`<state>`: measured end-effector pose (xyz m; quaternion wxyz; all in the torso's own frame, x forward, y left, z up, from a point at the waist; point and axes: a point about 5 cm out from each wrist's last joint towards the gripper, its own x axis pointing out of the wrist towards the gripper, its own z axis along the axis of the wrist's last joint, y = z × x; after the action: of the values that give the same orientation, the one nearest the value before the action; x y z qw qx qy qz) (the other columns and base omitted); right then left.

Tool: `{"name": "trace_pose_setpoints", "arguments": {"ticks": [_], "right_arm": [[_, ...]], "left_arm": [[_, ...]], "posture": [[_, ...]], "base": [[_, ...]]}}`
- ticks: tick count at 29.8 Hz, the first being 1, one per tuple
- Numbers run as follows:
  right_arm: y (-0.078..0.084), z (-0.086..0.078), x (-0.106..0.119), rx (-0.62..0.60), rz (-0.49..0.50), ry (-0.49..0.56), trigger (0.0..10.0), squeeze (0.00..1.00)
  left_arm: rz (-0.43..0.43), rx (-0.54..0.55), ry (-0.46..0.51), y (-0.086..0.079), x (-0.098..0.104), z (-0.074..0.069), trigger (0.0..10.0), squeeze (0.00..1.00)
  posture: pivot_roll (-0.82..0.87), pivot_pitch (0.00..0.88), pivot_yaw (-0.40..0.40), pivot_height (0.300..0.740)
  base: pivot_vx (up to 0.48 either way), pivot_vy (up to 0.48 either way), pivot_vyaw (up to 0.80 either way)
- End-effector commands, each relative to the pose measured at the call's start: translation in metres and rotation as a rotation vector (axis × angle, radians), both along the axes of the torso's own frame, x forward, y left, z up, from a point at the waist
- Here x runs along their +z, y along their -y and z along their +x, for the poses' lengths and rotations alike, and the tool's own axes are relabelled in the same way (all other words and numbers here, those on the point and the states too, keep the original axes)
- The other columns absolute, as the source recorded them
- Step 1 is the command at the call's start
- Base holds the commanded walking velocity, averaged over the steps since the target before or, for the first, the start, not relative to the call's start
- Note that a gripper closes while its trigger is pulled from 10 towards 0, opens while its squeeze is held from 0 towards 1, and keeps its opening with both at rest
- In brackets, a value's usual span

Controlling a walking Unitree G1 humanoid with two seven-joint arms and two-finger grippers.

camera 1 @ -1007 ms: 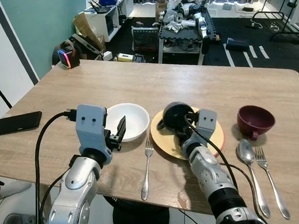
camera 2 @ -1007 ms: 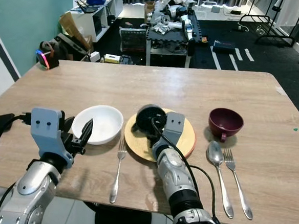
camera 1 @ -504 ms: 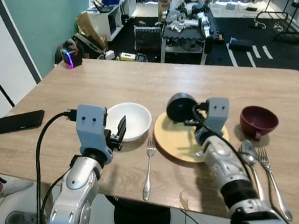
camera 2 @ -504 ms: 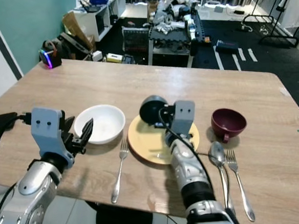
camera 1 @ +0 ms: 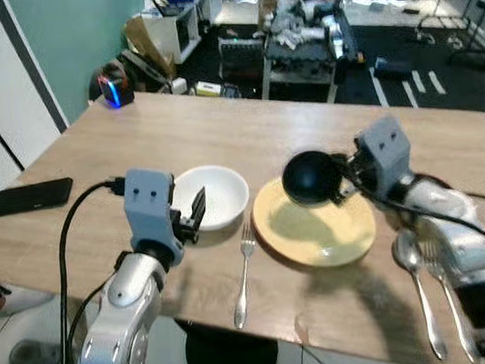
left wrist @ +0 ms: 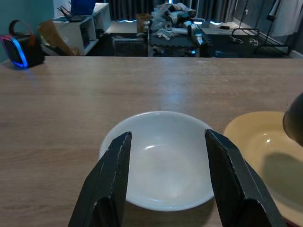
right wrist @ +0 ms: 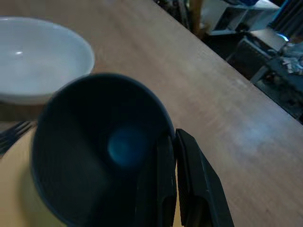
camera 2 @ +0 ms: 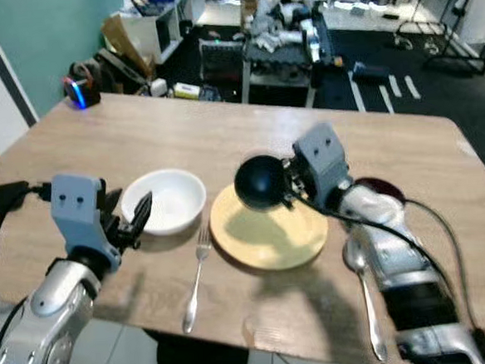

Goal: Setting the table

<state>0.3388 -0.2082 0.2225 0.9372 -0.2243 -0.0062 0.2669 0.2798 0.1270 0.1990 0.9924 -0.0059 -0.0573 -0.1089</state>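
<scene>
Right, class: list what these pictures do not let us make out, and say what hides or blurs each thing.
- Maroon cup: mostly hidden behind the right arm in the eye views.
- Spoon and the fork beside it: blurred, partly covered by that arm.
- Yellow plate: cut off by the left wrist view's edge.
- Dark bowl: the right claw covers part of its rim.
</scene>
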Motion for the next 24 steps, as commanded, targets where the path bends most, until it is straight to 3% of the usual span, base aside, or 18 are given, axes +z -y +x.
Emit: {"name": "trace_pose_setpoints", "arguments": {"ticks": [1, 3, 8, 14, 16, 22, 23, 24], "right_arm": [[-0.005, -0.008, -0.01, 0.083, -0.022, -0.079, 10.0, 0.0], [-0.008, -0.013, -0.026, 0.12, -0.05, -0.157, 10.0, 0.0], [-0.013, -0.015, -0.038, 0.138, -0.093, -0.209, 10.0, 0.0], [-0.016, -0.006, -0.035, 0.109, -0.1, -0.193, 10.0, 0.0], [-0.012, 0.004, -0.029, 0.02, -0.075, -0.145, 10.0, 0.0], [-0.007, 0.009, -0.022, -0.03, -0.069, -0.117, 10.0, 0.0], [-0.005, 0.009, -0.021, -0.042, -0.077, -0.109, 10.0, 0.05], [-0.003, 0.01, -0.02, -0.053, -0.079, -0.106, 10.0, 0.17]], "left_arm": [[0.008, -0.007, -0.013, 0.001, -0.003, 0.0, 10.0, 0.0], [0.009, -0.009, -0.011, 0.001, -0.003, 0.001, 10.0, 0.0], [0.01, -0.008, -0.008, 0.001, -0.002, 0.001, 10.0, 0.0], [0.012, -0.003, -0.006, -0.001, -0.002, 0.001, 10.0, 0.0], [0.011, -0.002, -0.005, 0.0, -0.002, 0.001, 10.0, 0.0], [0.01, -0.003, -0.004, 0.0, -0.002, 0.001, 10.0, 0.0], [0.011, -0.004, -0.004, 0.0, -0.002, 0.001, 10.0, 0.0], [0.011, -0.005, -0.005, 0.0, -0.002, 0.001, 10.0, 0.0]], "posture": [[0.02, 0.0, 0.063, 0.74], [0.03, 0.0, 0.063, 0.74], [0.04, 0.0, 0.063, 0.74], [0.04, 0.0, 0.058, 0.74], [0.04, 0.0, 0.056, 0.74], [0.04, 0.0, 0.059, 0.74], [0.04, 0.0, 0.059, 0.74], [0.04, 0.0, 0.059, 0.74]], "base": [[0.0, 0.0, 0.0], [0.0, 0.0, 0.0], [0.0, 0.0, 0.0], [0.0, 0.0, 0.0], [0.0, 0.0, 0.0], [0.0, 0.0, 0.0], [0.0, 0.0, 0.0], [0.0, 0.0, 0.0]]}}
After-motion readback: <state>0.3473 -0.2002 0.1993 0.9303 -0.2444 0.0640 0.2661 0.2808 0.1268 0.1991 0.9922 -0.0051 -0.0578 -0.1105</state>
